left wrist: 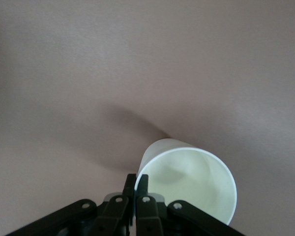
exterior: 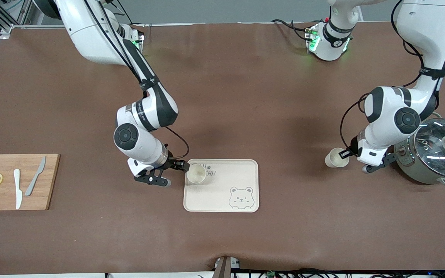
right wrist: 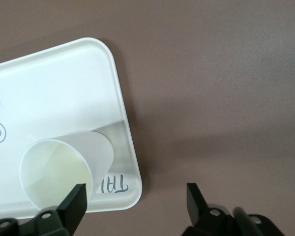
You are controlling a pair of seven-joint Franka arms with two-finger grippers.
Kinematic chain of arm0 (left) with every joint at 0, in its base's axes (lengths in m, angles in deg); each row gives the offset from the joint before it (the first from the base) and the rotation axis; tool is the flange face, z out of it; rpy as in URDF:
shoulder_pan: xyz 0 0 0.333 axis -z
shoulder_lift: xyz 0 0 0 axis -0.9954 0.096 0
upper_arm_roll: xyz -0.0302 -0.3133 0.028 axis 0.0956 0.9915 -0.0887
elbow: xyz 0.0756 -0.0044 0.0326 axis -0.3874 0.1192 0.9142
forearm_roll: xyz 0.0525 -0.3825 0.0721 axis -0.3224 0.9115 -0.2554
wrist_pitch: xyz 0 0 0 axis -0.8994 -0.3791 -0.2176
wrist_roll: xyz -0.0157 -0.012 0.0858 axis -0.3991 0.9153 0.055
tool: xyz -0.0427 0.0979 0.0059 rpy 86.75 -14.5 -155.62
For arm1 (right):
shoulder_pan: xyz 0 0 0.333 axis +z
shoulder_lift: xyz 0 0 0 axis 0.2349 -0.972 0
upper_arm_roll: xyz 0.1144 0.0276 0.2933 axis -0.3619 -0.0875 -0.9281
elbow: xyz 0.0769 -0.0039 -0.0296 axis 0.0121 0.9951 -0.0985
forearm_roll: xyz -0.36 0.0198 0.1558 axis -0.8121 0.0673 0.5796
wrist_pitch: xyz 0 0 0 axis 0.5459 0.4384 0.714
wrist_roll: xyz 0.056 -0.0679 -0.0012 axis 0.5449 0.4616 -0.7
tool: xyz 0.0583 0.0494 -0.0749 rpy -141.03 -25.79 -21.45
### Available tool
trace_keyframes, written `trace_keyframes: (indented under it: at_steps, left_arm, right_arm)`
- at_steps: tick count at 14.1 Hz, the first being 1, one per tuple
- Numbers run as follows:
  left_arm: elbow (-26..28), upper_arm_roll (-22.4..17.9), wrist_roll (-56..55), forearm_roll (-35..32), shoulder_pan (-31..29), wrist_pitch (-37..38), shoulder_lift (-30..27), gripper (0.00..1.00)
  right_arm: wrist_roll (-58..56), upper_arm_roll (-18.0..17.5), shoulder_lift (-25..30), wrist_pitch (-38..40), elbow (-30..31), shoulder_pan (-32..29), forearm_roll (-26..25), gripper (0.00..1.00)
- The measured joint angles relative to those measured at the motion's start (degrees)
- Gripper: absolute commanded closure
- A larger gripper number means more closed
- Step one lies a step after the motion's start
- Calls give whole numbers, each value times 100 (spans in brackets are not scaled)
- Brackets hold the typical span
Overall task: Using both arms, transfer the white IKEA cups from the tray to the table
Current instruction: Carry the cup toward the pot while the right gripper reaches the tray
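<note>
Two grippers concern us. Our right gripper has its jaws apart, one finger inside the rim of the cup in the tray's corner toward the right arm's end; closing off-centre could tip it. Our left gripper is clamped on the second cup's rim, well off the tray toward the left arm's end, beside the steel pot; releasing early could topple it. Tray lettering: partly hidden, "TAI" readable.
</note>
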Motion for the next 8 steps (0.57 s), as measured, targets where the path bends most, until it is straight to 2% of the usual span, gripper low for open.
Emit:
trace_keyframes:
  at_steps: [1, 2, 3, 4, 8]
  left_arm:
    - [29, 1, 26, 0, -16, -29, 0, 66]
    - [43, 11, 30, 0, -12, -38, 0, 34]
    - [52, 25, 30, 0, -6, -39, 1, 5]
    - [56, 34, 30, 0, -3, -39, 1, 0]
    - [23, 39, 30, 0, -4, -64, -20, 0]
  right_arm:
    - [65, 0, -27, -30, -4, 0, 0, 12]
    - [107, 0, -60, -59, -19, 0, 0, 13]
    - [159, 0, -91, -69, -56, 0, 0, 13]
    - [218, -1, -116, -72, -101, 2, 0, 13]
    - [377, -9, -188, -74, -271, 43, 0, 16]
